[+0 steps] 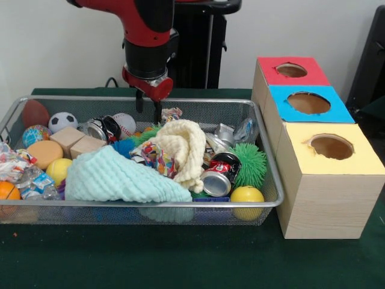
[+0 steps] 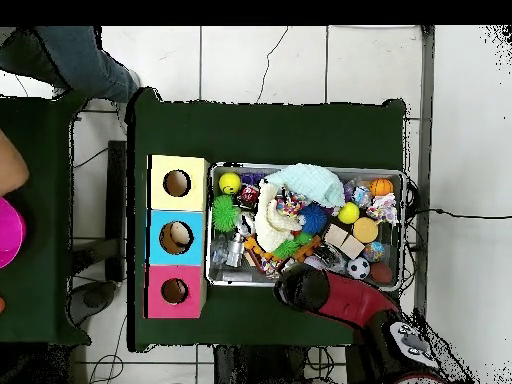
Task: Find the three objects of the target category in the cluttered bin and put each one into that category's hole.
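Gripper [image 1: 148, 107] poised over bin [image 1: 180, 100] at far rim, prongs slightly apart, empty. Cans [image 1: 218, 177] lie clear of cream cloth [image 1: 180, 147]; overhead, arm hides gripper.

The red and black arm [image 1: 147, 36] comes down from 12 o'clock in the front view, its wrist vertical. The gripper [image 1: 148, 108] points straight down, its two dark fingers [image 1: 139, 101] parted with a gap between them, holding nothing. Overhead, the arm [image 2: 345, 300] reaches in from 5 o'clock.
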Controlling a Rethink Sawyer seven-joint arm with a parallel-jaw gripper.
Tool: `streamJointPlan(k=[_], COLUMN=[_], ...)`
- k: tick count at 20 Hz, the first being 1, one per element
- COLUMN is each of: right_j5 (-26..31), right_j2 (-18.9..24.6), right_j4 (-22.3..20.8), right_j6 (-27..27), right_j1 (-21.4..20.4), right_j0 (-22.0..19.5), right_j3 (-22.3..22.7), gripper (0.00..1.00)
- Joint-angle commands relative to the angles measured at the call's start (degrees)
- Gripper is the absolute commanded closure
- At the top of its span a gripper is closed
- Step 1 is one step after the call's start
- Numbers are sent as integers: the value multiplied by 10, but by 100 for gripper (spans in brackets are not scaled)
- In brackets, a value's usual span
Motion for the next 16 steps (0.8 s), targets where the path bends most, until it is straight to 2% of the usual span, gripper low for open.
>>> streamJointPlan(k=[1, 7, 16], right_j5=[-54, -41, -28], right_j2=[10, 11, 8], right_j4=[31, 35, 43], right_j6=[91, 69, 63], right_j1=[72, 104, 115], right_j0=[-2, -7, 2], right_j3=[-43, -91, -118], gripper=[0, 0, 0])
